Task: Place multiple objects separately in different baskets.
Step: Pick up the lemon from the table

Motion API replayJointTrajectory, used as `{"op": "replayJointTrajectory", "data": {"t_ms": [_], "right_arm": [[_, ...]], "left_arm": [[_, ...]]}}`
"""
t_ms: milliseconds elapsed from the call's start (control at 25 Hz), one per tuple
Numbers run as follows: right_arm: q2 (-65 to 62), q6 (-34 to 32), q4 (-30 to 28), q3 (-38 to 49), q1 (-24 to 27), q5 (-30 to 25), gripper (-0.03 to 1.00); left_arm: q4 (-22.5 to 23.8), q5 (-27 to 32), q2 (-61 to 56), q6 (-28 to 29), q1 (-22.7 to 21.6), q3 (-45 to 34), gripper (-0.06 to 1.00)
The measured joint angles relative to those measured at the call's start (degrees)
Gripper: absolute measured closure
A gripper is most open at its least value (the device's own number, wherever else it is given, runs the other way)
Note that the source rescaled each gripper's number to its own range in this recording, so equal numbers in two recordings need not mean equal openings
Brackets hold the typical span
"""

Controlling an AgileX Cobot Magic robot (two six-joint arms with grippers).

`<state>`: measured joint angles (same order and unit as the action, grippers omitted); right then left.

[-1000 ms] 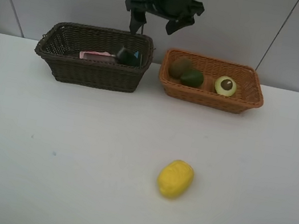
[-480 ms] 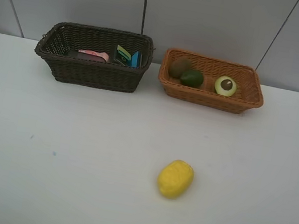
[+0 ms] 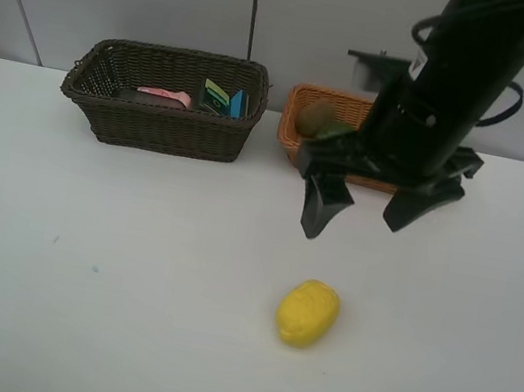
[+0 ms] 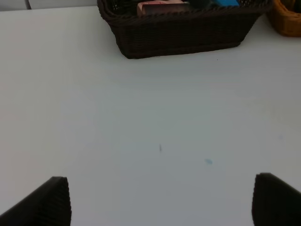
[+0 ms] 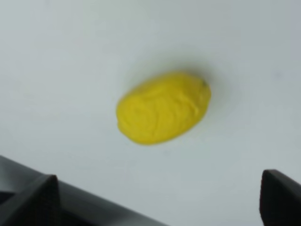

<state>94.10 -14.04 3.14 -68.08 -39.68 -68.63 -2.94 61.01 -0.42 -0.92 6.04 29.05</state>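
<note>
On the white table [image 3: 70, 304], near its front and out in the open, the yellow lemon [image 3: 308, 312] is found lying on its side. Nothing is touching it. It is the only thing seen left on the table outside the baskets.

Above it and a little behind, the right gripper [image 3: 367, 206] is held in the air with its two black fingers spread wide apart. Nothing is held between them. In the right wrist view the lemon [image 5: 163, 108] is seen on the table between the two finger tips, but it is not yet reached.

Behind the arm, the orange-tan basket [image 3: 292, 138] is partly hidden. A brown kiwi [image 3: 314, 117] can be made out in it. To its left, the dark brown basket [image 3: 165, 103] is set, with a pink bottle [image 3: 163, 95] and some blue and green things inside.

The left gripper [image 4: 160, 200] is seen only in its own wrist view. Its fingers are spread wide too, and nothing is held. Bare table lies below it, with the dark basket [image 4: 183, 33] farther off.

The step in hand looks like the pick-up of the lemon. For the next move, the right gripper should be brought down until the lemon sits between the fingers, and then closed gently. The lemon is round, so it could be rolled away by a push on one side only. After that, it would likely be carried to the orange-tan basket, where the other fruit is kept.
</note>
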Motion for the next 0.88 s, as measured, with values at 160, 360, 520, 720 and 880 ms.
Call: {"op": "replayJointTrajectory", "data": {"t_ms": [160, 360, 520, 720, 880], "right_arm": [[-0.1, -4.7, 3.0, 9.2, -2.0, 10.9, -0.03], [-0.1, -12.9, 6.3, 14.4, -2.1, 24.0, -0.03], [-0.1, -19.8, 4.6, 14.5, -2.1, 26.0, -0.03], [2.0, -30.5, -2.4, 14.5, -2.1, 22.9, -0.03], [3.7, -33.3, -2.6, 14.5, -2.1, 24.3, -0.03]], "left_arm": [[0.0, 0.0, 0.0, 0.0, 0.0, 0.0, -0.05], [0.0, 0.0, 0.0, 0.0, 0.0, 0.0, -0.05], [0.0, 0.0, 0.0, 0.0, 0.0, 0.0, -0.05], [0.0, 0.0, 0.0, 0.0, 0.0, 0.0, -0.05], [0.0, 0.0, 0.0, 0.0, 0.0, 0.0, -0.05]]}}
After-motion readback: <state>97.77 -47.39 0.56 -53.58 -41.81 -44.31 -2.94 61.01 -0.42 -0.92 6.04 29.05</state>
